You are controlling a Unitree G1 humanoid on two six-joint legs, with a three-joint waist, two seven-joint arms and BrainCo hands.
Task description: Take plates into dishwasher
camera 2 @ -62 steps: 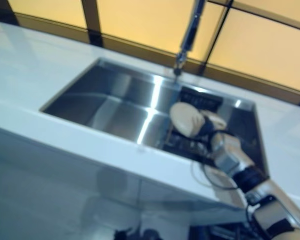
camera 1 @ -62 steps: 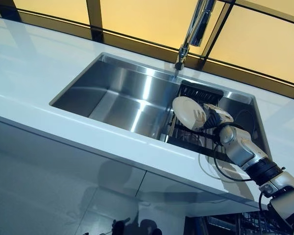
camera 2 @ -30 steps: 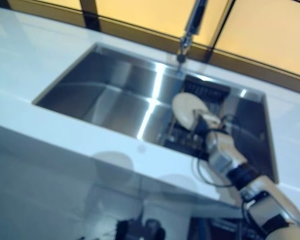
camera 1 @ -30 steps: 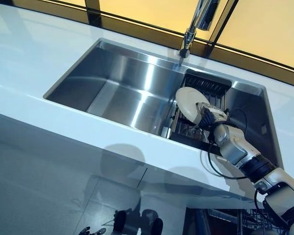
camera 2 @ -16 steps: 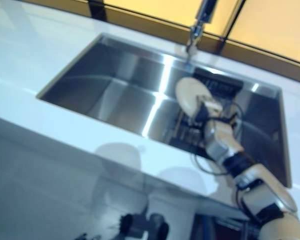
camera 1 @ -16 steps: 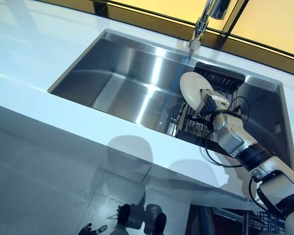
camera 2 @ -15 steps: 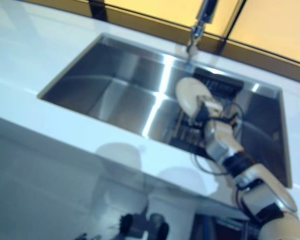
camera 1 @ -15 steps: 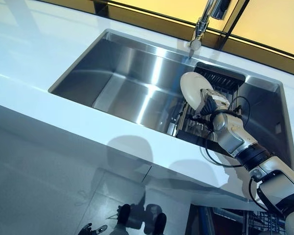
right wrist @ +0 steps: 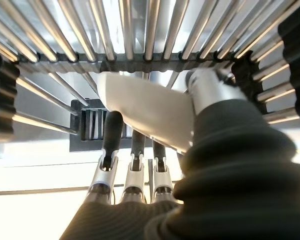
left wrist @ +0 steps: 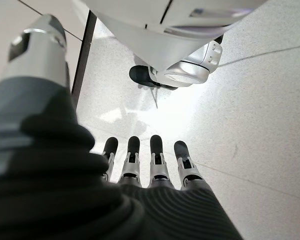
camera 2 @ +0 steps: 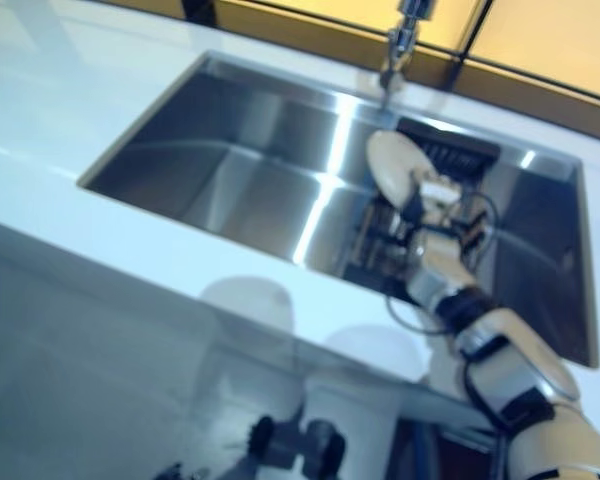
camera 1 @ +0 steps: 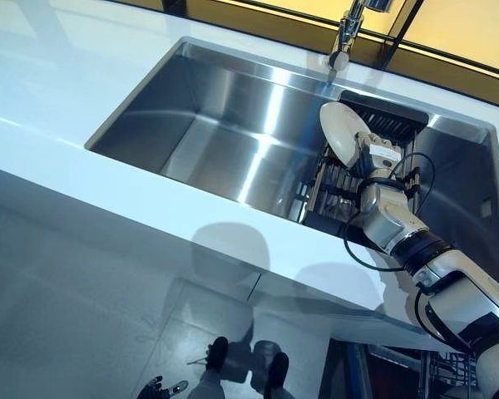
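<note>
A white plate [camera 1: 339, 135] stands nearly upright, tilted, over the black drying rack [camera 1: 333, 187] at the right end of the steel sink [camera 1: 216, 125]. My right hand [camera 1: 375, 158] is closing on its lower right edge. In the right wrist view the plate [right wrist: 149, 111] is between the thumb [right wrist: 212, 90] and the fingers [right wrist: 110, 137], with the rack's metal bars [right wrist: 140, 30] just beyond. The left wrist view shows my left hand [left wrist: 155, 157], which hangs with straight fingers above the floor and holds nothing.
The sink is set in a white counter [camera 1: 58, 108], and the faucet [camera 1: 343, 46] rises behind the rack. The sink's left basin holds nothing. A wire basket [camera 1: 439, 372] shows below the counter at the lower right. Pale floor [camera 1: 83, 316] lies in front.
The camera has swung, shifting the whole picture. The plate in my right hand now looks narrower and more upright, and sits further back over the rack.
</note>
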